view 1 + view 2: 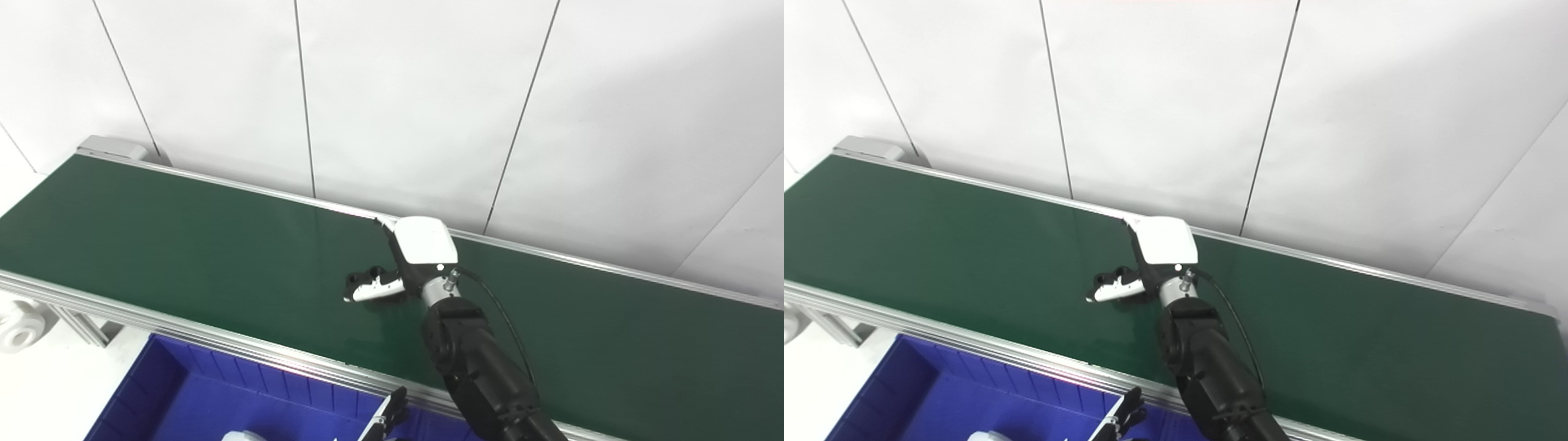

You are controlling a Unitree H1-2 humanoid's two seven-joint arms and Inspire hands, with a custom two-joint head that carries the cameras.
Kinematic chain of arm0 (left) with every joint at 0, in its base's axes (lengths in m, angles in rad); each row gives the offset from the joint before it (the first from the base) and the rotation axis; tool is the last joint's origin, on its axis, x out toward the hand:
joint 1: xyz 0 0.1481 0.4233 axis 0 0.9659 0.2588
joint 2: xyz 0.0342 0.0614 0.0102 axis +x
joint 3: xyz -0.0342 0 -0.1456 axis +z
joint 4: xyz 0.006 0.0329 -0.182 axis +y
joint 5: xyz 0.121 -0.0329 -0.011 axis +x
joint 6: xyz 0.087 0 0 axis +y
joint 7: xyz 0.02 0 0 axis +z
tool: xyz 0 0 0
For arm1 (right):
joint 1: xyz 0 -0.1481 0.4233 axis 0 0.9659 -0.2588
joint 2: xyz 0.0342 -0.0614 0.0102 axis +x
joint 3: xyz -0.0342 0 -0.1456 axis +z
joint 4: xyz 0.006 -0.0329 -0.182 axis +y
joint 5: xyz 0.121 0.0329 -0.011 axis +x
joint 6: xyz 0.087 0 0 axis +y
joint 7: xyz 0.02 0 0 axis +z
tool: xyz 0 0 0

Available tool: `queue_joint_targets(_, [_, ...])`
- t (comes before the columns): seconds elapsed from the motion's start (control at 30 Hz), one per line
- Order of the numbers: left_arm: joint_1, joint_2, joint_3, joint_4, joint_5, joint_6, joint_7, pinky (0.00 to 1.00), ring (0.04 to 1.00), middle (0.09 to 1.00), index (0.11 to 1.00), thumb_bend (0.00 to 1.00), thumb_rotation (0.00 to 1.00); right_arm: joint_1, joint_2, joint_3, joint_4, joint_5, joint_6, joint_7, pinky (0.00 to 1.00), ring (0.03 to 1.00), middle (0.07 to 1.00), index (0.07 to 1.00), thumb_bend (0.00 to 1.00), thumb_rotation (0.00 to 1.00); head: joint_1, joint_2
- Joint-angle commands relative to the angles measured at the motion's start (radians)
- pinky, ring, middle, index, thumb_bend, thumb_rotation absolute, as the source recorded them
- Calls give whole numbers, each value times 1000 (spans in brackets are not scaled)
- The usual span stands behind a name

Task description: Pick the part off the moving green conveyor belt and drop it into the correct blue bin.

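The green conveyor belt (184, 245) runs from upper left to lower right. My right hand (392, 269) lies low over the middle of the belt, white back plate up and fingers (370, 290) curled toward the left, a little above the belt surface. No part shows apart from the hand; anything under the fingers is hidden. Below the belt's near rail stands a blue bin (184, 392). Only the fingertips of my left hand (386, 419) show, at the bottom edge over the bin.
An aluminium rail (184, 331) edges the belt's near side, and a white panelled wall rises behind it. A white round fitting (18, 331) sits by the frame at far left. Something white (245, 436) peeks in at the bottom edge over the bin.
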Motion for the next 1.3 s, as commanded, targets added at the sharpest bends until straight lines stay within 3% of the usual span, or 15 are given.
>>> queue_joint_targets(0.0, [27, -18, -31, -35, 0, -26, -1, 839, 968, 1000, 1000, 817, 773, -43, 8, 14, -6, -8, 21, -9, 679, 764, 813, 856, 1000, 670, 3, 5])
queue_joint_targets(0.23, [47, -14, -36, -71, -7, 0, -4, 830, 966, 1000, 1000, 838, 777, -45, -14, 80, 46, -33, 67, 46, 550, 648, 729, 808, 989, 603, 0, 21])
queue_joint_targets(0.37, [56, -6, -38, -92, -5, 11, -6, 830, 963, 1000, 1000, 827, 782, -63, -22, 137, 52, -90, 139, 175, 346, 465, 556, 694, 913, 274, -10, 29])
queue_joint_targets(0.4, [57, -5, -38, -96, -5, 16, -5, 828, 960, 1000, 1000, 826, 786, -70, -23, 152, 56, -108, 161, 216, 292, 396, 497, 710, 871, 210, -10, 29])
queue_joint_targets(0.43, [58, -4, -38, -100, -7, 21, -6, 827, 959, 1000, 1000, 828, 788, -77, -21, 160, 65, -127, 177, 256, 254, 345, 484, 723, 725, 107, -13, 30])
queue_joint_targets(0.47, [59, -2, -39, -103, -8, 25, -7, 829, 959, 1000, 1000, 827, 789, -82, -17, 158, 76, -147, 185, 294, 184, 263, 474, 626, 608, 35, -13, 30])
queue_joint_targets(0.53, [60, 2, -38, -109, -10, 29, -10, 836, 963, 1000, 1000, 823, 792, -88, -9, 146, 89, -176, 188, 345, 132, 203, 470, 513, 545, 5, -18, 33])
queue_joint_targets(0.6, [60, 5, -37, -110, -12, 36, -11, 836, 962, 1000, 1000, 830, 793, -82, 0, 115, 84, -224, 188, 409, 97, 161, 469, 499, 537, 2, -18, 33])
queue_joint_targets(0.7, [58, 9, -38, -110, -15, 42, -12, 835, 962, 1000, 1000, 833, 793, -63, 5, 81, 62, -264, 188, 433, 64, 123, 469, 491, 533, 0, -20, 36])
queue_joint_targets(0.87, [60, 18, -39, -120, -18, 49, -14, 843, 962, 1000, 1000, 836, 792, -43, 4, 63, 27, -294, 187, 433, 67, 130, 469, 488, 532, 0, -27, 43])
queue_joint_targets(1.1, [59, 18, -41, -118, -1, 50, -5, 833, 955, 1000, 1000, 846, 795, -35, 9, 25, -8, -332, 188, 504, 73, 139, 469, 490, 532, 0, -30, 53])
queue_joint_targets(1.27, [52, 16, -42, -114, -18, 62, -12, 831, 965, 1000, 1000, 850, 784, -43, -10, 35, -45, -356, 188, 544, 83, 154, 469, 490, 532, 0, -40, 54])
